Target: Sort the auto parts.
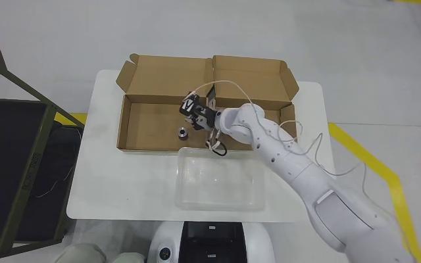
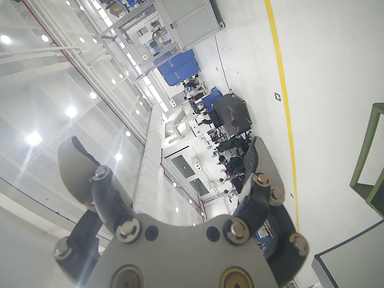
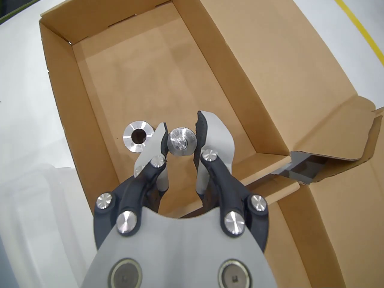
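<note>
Right gripper (image 3: 181, 131) clamps metal plug (image 3: 181, 145) over box (image 3: 210, 76), ring (image 3: 138, 136) at plug's 9 o'clock, left gripper (image 2: 163, 145) gapes idle; next probably lower, release clear of ring.

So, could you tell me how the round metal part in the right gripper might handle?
The round metal part looks solid and machined, so it is probably stiff and heavy for its size. Its polished, curved rim is pinched by the right gripper, so it may slip. Laid on its side in the cardboard box, it could roll.
</note>
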### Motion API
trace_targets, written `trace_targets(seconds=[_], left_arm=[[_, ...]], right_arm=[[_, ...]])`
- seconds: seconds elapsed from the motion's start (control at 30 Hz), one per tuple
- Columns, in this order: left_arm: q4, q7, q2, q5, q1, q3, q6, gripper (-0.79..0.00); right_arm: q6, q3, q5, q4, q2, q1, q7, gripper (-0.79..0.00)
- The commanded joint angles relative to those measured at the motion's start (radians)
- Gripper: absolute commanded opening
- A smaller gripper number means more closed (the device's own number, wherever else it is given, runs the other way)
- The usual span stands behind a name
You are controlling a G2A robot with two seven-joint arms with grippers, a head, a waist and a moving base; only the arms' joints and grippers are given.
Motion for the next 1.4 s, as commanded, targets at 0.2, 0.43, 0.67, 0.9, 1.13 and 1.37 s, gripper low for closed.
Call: trace_targets(seconds=[0.2, 0.43, 0.67, 0.9, 1.13, 1.37], left_arm=[[0.0, 0.0, 0.0, 0.0, 0.0, 0.0, 0.0, 0.0], [0.0, 0.0, 0.0, 0.0, 0.0, 0.0, 0.0, 0.0], [0.0, 0.0, 0.0, 0.0, 0.0, 0.0, 0.0, 0.0], [0.0, 0.0, 0.0, 0.0, 0.0, 0.0, 0.0, 0.0], [0.0, 0.0, 0.0, 0.0, 0.0, 0.0, 0.0, 0.0], [0.0, 0.0, 0.0, 0.0, 0.0, 0.0, 0.0, 0.0]], right_arm=[[0.015, -0.03, 0.038, 0.116, -0.054, 0.042, 0.02, -0.767], [0.028, -0.052, 0.059, 0.193, -0.098, 0.07, 0.056, -0.69], [0.027, -0.069, 0.053, 0.252, -0.133, 0.088, 0.057, -0.57], [0.032, -0.076, 0.035, 0.282, -0.158, 0.101, 0.056, -0.496], [0.038, -0.056, 0.007, 0.25, -0.155, 0.101, 0.025, -0.496], [0.059, -0.003, -0.058, 0.097, -0.115, 0.057, 0.017, -0.486]])
